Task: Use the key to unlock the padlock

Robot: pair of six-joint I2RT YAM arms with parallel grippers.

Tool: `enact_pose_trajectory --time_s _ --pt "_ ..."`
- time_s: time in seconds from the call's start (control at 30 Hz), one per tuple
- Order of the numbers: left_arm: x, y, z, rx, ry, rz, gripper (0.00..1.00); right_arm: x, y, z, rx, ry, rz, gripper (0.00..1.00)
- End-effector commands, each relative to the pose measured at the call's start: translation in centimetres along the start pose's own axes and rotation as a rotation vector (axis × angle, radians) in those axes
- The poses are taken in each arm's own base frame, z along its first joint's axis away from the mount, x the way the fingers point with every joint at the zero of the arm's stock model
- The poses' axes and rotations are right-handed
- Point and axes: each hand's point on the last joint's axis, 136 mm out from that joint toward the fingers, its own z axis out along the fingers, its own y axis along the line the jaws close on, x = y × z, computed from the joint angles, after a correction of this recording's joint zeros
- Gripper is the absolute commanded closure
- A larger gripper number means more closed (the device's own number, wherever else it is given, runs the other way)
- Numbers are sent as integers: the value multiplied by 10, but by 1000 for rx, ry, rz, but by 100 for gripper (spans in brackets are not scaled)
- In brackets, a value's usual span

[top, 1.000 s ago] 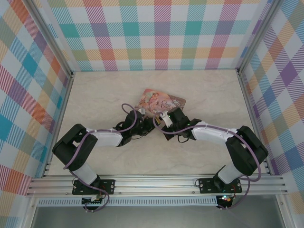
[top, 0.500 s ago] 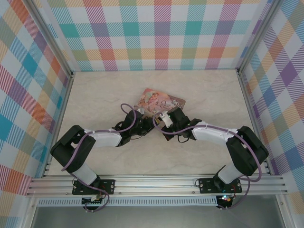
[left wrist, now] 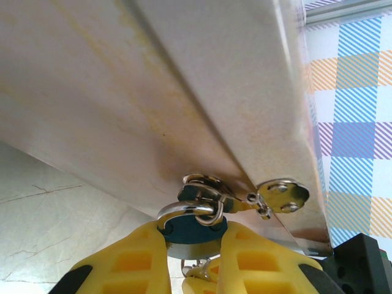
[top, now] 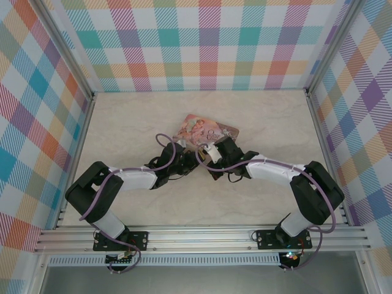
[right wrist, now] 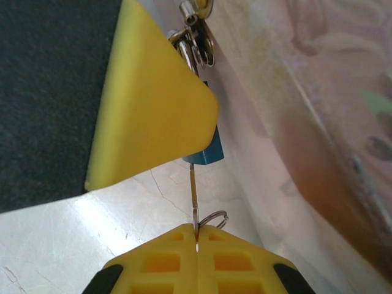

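Observation:
The small blue padlock [left wrist: 193, 231] hangs by its thin metal shackle [left wrist: 184, 210] from the hasp on the pink tin's wall [left wrist: 184, 92]. My left gripper [left wrist: 193, 237] is shut on the padlock body, one yellow finger [left wrist: 138, 257] on each side. My right gripper [right wrist: 196, 236] is shut on the slim grey key [right wrist: 193, 196], which points straight up, its tip at the underside of the padlock [right wrist: 209, 153]. A small key ring [right wrist: 214, 218] pokes out beside my right fingertips. From above, both grippers meet at the tin's [top: 208, 130] near edge.
The left gripper's yellow finger [right wrist: 153, 110] covers most of the padlock in the right wrist view. The hasp plate [left wrist: 283, 195] with two rivets sits on the side of the tin's lid. Marbled tabletop [top: 135, 122] lies all around, enclosed by plaid walls [top: 208, 43].
The right wrist has edged very slightly toward the left gripper. Both grips are unchanged.

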Motion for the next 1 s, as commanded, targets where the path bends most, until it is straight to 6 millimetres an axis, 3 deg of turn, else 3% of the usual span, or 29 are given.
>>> enact_pose_trajectory --time_s 0.0,0.17,0.97 --pt "1 -28 -5 87 -7 38 98 -10 -1 0 0 -15 -18 96" --pt "1 -28 -5 86 -7 40 98 -2 -3 2 10 7 -12 96" --pt "4 -31 -4 94 6 42 98 -13 0 6 -7 8 -22 95"
